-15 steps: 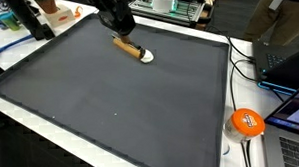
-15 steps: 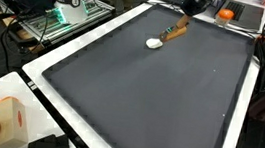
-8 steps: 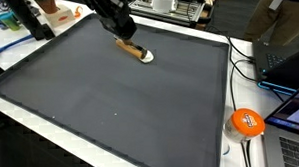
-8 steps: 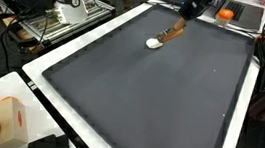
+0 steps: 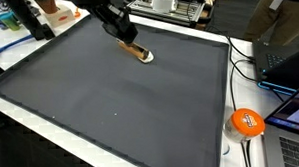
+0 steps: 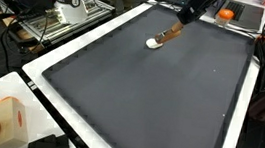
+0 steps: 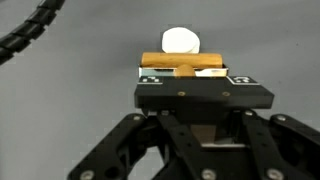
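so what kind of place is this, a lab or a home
Most likely a robotics lab or workshop: a big dark work mat, a rack of wired electronics beside it, and cables and a laptop at its edge.

The matte black pincer [image 7: 190, 72] had a boxy black crossbar [image 7: 203, 96] just behind its tips, dotted with small pale screws. Further behind, angular black linkage bars [image 7: 130, 140] spread outward. Small white patches with black marks [image 7: 150, 77] sat at its tips. A ribbed black cable [image 7: 30, 35] curved beside it.
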Robot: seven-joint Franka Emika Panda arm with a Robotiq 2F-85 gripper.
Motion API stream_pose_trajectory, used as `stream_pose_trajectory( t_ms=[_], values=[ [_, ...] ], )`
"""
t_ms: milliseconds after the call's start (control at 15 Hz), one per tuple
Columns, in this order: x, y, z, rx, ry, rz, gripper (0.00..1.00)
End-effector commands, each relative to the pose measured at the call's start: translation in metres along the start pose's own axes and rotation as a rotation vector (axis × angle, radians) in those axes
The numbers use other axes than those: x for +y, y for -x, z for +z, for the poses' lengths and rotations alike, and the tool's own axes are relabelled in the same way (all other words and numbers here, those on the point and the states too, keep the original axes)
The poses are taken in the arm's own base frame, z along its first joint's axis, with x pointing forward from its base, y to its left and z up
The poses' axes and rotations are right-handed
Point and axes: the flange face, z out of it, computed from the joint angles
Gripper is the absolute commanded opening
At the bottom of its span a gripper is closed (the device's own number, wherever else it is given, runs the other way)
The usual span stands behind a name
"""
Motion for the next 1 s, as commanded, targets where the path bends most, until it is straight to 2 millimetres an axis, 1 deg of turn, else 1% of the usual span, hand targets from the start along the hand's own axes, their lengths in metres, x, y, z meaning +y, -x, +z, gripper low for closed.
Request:
stream_pose_trajectory(
  t_ms=[0,333,933],
  values=[
    [0.002,-0.0044,0.0008,-0.03,-0.032,0.004,0.22],
    [0.0,-0.0108,0.0004,-0.002,-0.045,0.007,0.22],
    [-0.0011,-0.0126,-0.0042,0.027,-0.045,0.015,0.22]
  ],
)
